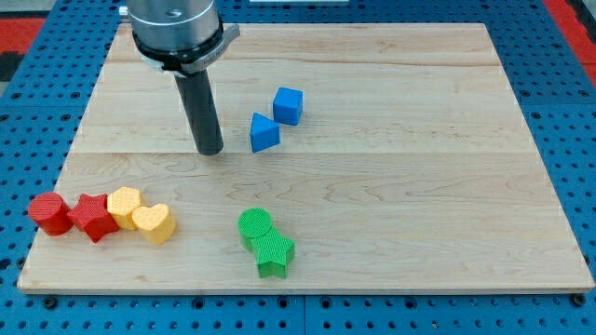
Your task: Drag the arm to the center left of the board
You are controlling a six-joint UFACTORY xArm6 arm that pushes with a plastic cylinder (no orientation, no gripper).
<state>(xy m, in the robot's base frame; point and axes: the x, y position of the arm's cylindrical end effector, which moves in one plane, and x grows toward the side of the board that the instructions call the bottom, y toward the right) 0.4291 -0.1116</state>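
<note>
The wooden board (447, 167) filled most of the view, pale planks lying on a blue pegboard surface (28, 112). The arm's grey mount (175, 28) hung at the view's top left, and from it the dark rod (201, 107) ran straight down. I had no jaws to set apart or together, only the rod. My tip (210, 152) rested on the board left of centre, roughly mid-height, with bare wood around it.

Just to the view's right of my tip sat the blue triangular block (264, 133), near but apart from it, and the blue cube (289, 105) stood just beyond that, up and to the right.

Low in the middle, the green round block (254, 225) touched the green star (274, 253) below it.

Along the bottom left ran a row, well apart from my tip: red cylinder (49, 213), red star (92, 216), yellow block (124, 207) of unclear shape, and yellow heart (155, 223), each touching its neighbour
</note>
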